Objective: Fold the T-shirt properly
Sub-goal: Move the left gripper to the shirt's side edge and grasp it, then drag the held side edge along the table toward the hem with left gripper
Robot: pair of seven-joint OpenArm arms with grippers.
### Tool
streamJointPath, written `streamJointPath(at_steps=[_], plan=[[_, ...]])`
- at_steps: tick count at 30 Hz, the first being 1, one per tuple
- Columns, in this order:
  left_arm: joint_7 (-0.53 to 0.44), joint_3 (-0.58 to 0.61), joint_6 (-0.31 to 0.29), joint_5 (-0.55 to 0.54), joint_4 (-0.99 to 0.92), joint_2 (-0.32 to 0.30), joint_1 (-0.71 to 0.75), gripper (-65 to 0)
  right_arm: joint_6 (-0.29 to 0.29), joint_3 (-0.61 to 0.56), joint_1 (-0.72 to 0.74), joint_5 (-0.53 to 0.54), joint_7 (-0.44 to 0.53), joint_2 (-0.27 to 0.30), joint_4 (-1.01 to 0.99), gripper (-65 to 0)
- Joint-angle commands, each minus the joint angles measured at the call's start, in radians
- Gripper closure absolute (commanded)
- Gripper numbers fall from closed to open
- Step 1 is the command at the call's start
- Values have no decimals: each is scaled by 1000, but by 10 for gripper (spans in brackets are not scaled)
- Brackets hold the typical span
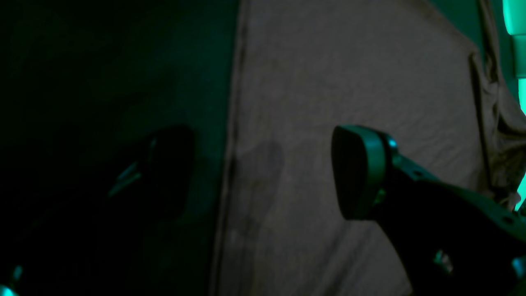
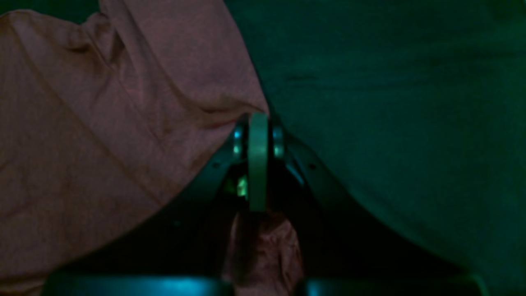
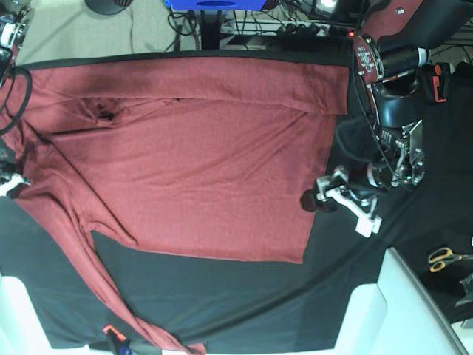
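The brick-red T-shirt (image 3: 192, 163) lies spread over the black table cover, its top edge folded down and one long sleeve (image 3: 96, 285) trailing toward the front edge. My left gripper (image 3: 319, 197) is down at the shirt's right edge. In the left wrist view this gripper (image 1: 263, 172) stands open, one finger over the black cloth and the other finger (image 1: 357, 172) over the fabric (image 1: 349, 82), the shirt's edge between them. My right gripper (image 2: 258, 123) is shut on a bunch of shirt fabric (image 2: 263, 246) at the shirt's left edge; in the base view it sits at the far left border (image 3: 9, 181).
Scissors (image 3: 443, 257) lie on the black cover (image 3: 244, 296) at the right. White blocks stand at the front right (image 3: 414, 310) and front left (image 3: 15, 310). A small orange and blue item (image 3: 112, 336) sits near the sleeve's end. Cables and a blue object (image 3: 214, 4) line the back.
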Motion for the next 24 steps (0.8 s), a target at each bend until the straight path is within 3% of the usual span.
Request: streamJointPath(at_steps=[1, 4, 9, 10, 12, 17, 24], plan=[[29, 31, 8, 22, -1, 1, -4, -467, 3, 5, 22, 11, 22, 24, 19, -3], [24, 71, 8, 16, -1, 15, 1, -331, 3, 5, 22, 11, 22, 24, 19, -3], [24, 69, 8, 14, 1, 15, 11, -26, 3, 5, 22, 11, 22, 23, 19, -3], [24, 68, 8, 14, 1, 12, 14, 0, 3, 5, 22, 11, 22, 23, 19, -3], [29, 40, 15, 14, 2, -2, 20, 0, 3, 5, 22, 9, 22, 23, 19, -2], [35, -53, 109, 17, 131, -7, 85, 0, 3, 5, 22, 8, 22, 23, 19, -2], [167, -53, 115, 20, 354, -2, 191, 0, 3, 1, 22, 8, 22, 21, 19, -2]])
